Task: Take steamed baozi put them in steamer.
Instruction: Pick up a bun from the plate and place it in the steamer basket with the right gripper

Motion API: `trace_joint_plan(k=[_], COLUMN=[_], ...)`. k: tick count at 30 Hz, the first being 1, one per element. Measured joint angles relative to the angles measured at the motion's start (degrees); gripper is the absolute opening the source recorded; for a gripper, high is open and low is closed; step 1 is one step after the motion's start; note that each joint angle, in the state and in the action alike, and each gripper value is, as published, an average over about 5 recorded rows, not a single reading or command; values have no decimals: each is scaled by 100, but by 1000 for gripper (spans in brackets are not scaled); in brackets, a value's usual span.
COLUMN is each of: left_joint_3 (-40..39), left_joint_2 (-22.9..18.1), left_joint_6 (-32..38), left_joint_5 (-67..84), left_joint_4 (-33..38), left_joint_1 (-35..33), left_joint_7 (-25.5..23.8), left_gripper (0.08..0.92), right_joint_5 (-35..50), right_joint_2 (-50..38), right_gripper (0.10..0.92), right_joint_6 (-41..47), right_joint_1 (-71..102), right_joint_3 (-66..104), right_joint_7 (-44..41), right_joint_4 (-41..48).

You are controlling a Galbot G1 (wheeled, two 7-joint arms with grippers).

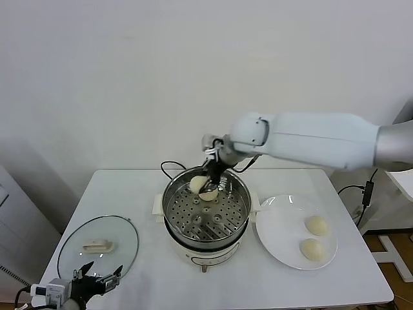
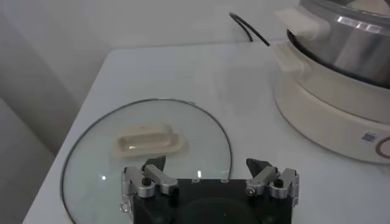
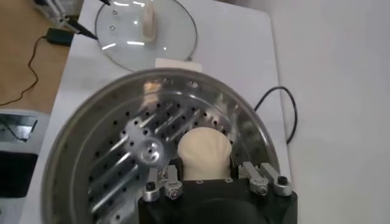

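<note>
The steamer (image 1: 170, 213), a shiny steel pot with a perforated tray on a white base, stands mid-table. My right gripper (image 1: 210, 186) reaches into its far side and is shut on a pale baozi (image 1: 208, 193), held low over the tray. In the right wrist view that baozi (image 3: 204, 146) sits between the fingers of the right gripper (image 3: 205, 167). Another baozi (image 1: 195, 184) lies just beside it in the steamer. Two more baozi (image 1: 316, 225) (image 1: 312, 249) lie on the white plate (image 1: 281, 226). My left gripper (image 1: 97, 274) is open and empty at the table's front left.
The glass lid (image 1: 97, 245) with a white handle lies flat, left of the steamer, under the left gripper (image 2: 207, 164); it shows in the left wrist view (image 2: 97, 158). A black cord (image 1: 173, 165) runs behind the steamer. The plate lies to the steamer's right.
</note>
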State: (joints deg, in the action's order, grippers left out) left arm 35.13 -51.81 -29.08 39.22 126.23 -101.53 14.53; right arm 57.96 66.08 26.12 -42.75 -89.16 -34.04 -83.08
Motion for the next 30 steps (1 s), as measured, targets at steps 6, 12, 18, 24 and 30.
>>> trace_joint_plan(k=[6,12,18,24,30], left_joint_3=[2,10,26,29,28], left_joint_2=[15,13,10,9,10], left_joint_6=[10,24,27,29,29], left_joint_5=[25,34,39,41,43], left_joint_4=[-41,-47,-58,-58,-55], left_joint_1=[-1,-7,-28,-41,-39], left_joint_7=[-2,-6,-7,-8,-8], left_gripper=[823,823,823,823,823], right_joint_5=[90,103,103,125,170], right_joint_2=[264,447,548,613,564], right_gripper=[467,467,515,688,813], right_joint_6=[139,238,292,337,357], right_joint_1=[288,543,738,826,793], right_joint_3=[37,65,107,138,149], right_joint_7=[299,532,697,766,737], right_joint_4=[96,212,310,356,316])
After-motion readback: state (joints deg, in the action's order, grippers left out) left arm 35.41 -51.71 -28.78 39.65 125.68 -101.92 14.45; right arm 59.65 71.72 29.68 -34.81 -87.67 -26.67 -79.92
